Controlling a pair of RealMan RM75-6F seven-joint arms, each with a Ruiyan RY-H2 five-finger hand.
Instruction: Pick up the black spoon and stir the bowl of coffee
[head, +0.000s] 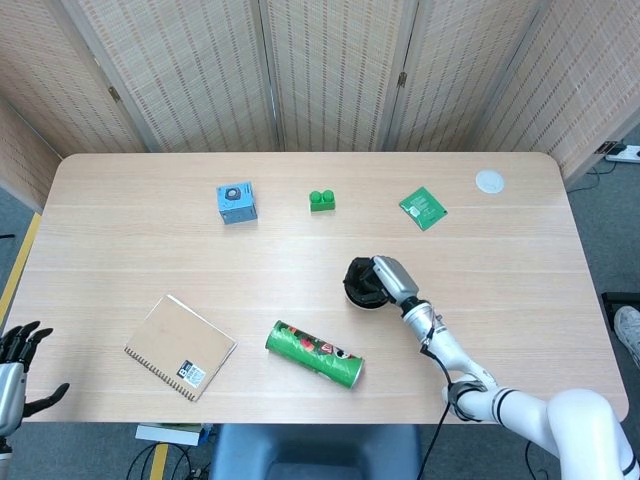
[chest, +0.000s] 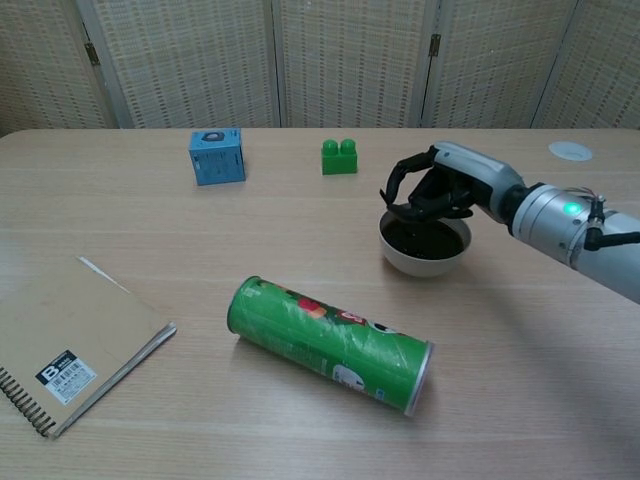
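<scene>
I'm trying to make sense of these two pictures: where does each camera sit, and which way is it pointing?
Head view: high up, looking steeply down on the whole table; shows the right hand over the bowl, and the left hand at the lower left corner.
Chest view: low, looking across the table towards the screens; shows only the right hand.
Both share the bowl, green can and notebook.

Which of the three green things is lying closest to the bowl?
The green chip can, on its side just in front of the bowl; the green block and green packet lie farther back.
</scene>
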